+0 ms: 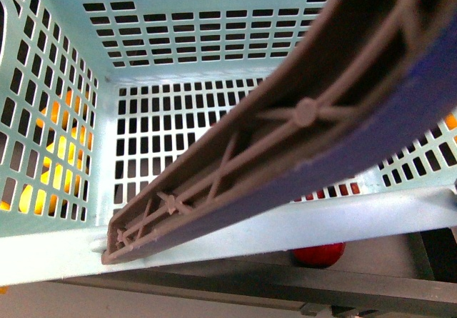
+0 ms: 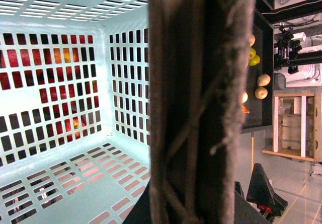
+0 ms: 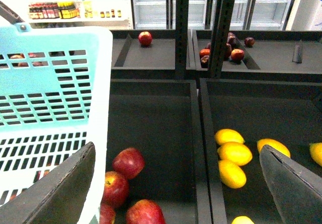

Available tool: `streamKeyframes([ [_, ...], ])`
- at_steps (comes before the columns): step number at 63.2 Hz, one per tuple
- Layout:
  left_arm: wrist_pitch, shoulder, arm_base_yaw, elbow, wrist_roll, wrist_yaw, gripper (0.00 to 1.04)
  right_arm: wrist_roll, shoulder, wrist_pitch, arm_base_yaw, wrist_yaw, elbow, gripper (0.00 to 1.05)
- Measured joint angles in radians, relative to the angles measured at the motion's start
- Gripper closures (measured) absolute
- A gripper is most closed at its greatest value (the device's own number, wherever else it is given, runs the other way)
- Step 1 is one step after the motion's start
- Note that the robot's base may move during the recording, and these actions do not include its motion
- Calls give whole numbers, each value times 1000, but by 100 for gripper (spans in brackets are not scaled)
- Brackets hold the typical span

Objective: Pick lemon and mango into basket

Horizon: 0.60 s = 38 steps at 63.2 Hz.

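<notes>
Nothing's been bagged yet, by the look of it. The pale teal slotted plastic basket (image 1: 285, 225) is seen empty in the front and left wrist views, with its brown ribbed handle (image 1: 307, 111) swung across. The right gripper (image 3: 177, 148) is spread wide with nothing in it, above a dark bin (image 3: 261, 108) beside the basket. The long oblong yellow mango (image 3: 232, 173) and the smaller oval yellow lemon (image 3: 229, 136) are judged to be lying there, though which is which isn't certain. The left gripper appears to be holding the basket's handle. Both picks are left to do.
</notes>
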Motion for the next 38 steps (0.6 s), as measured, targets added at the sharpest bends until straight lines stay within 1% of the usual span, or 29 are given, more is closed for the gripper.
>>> streamKeyframes([
  [23,0,0,1,0,0,-3,100,0,0,0,0,0,0,9],
  [25,0,0,1,0,0,-3,100,25,17,-29,7,27,8,9],
  [26,0,0,1,0,0,-3,100,64,45,-96,13,74,35,9],
  [28,0,0,1,0,0,-2,100,97,92,-176,16,116,68,9],
  [30,0,0,2,0,-2,-2,100,200,205,-314,-16,169,133,9],
  [32,0,0,1,0,-3,-2,100,241,261,-364,-44,169,159,9],
  [33,0,0,1,0,-3,-3,100,266,310,-393,-76,162,174,9],
  [35,0,0,0,0,-2,-3,100,291,349,-399,-109,151,179,9],
  [36,0,0,0,0,0,-3,100,303,385,-393,-146,134,180,9],
  [38,0,0,0,0,1,-3,100,311,416,-379,-184,111,180,9],
])
